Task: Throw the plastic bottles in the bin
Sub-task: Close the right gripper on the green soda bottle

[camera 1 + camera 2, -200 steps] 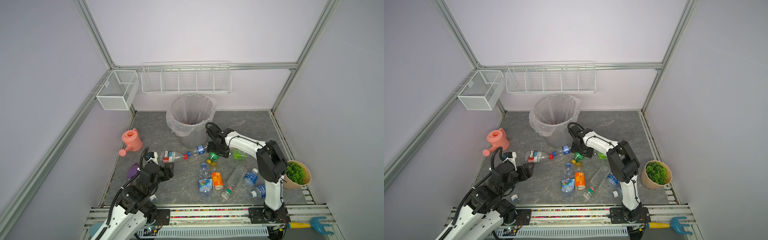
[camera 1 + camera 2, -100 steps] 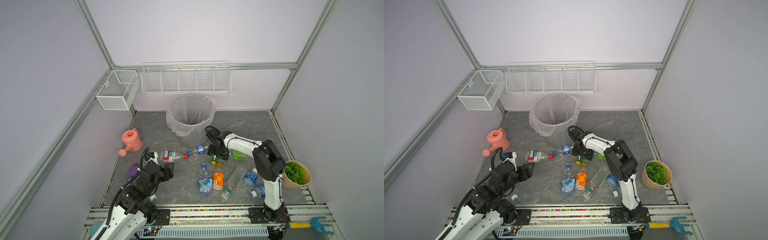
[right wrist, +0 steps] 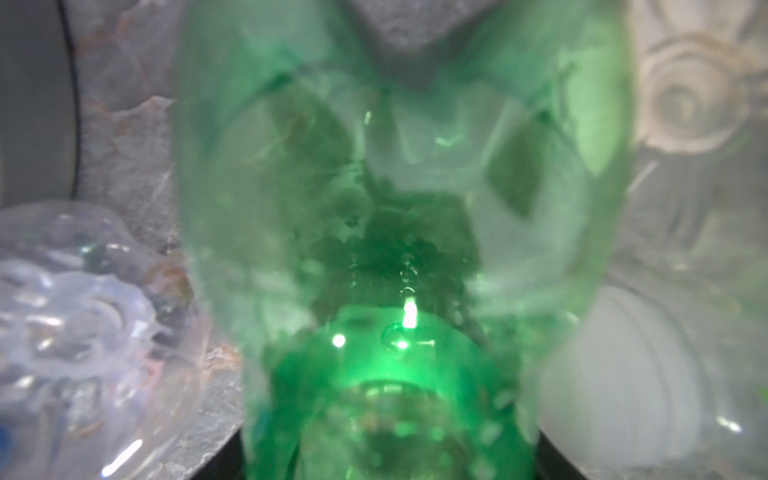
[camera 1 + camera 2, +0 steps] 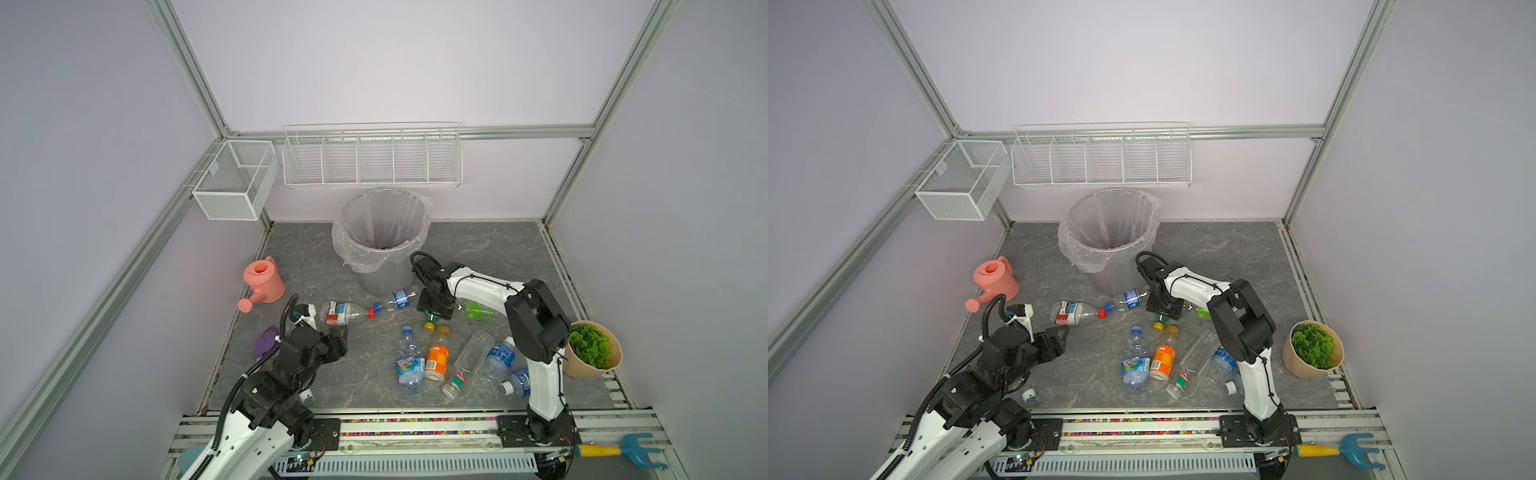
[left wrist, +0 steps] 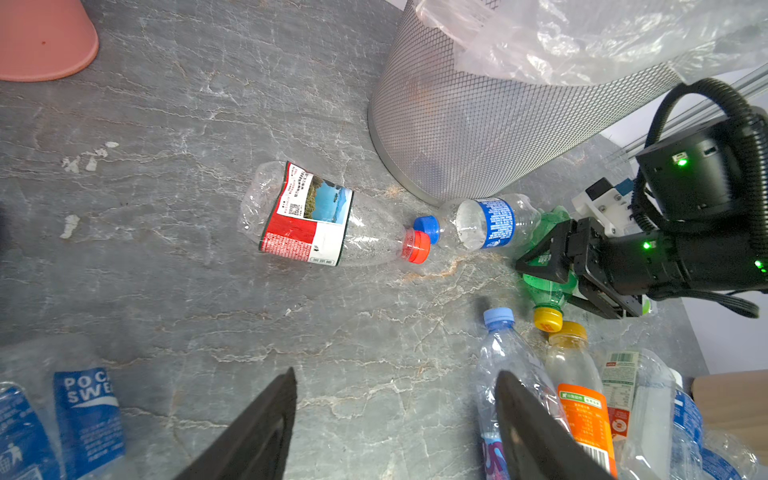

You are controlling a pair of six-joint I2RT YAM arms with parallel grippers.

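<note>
Left gripper (image 5: pixel 395 419) unchanged: jaws apart, empty, hovering short of red-label bottle (image 5: pixel 307 216). Right gripper (image 4: pixel 434 311) has come down within the last second, now closing on green bottle (image 5: pixel 546 286), which lies on the floor beside bin (image 4: pixel 386 278). Grasp, lift and drop remain.

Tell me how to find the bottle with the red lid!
Start at the big grey bin at the back of the floor. In front of it, toward the pink watering can, a clear bottle lies on its side. Only it has a red cap and a red-and-white label; a blue-capped bottle lies cap to cap with it.
</note>
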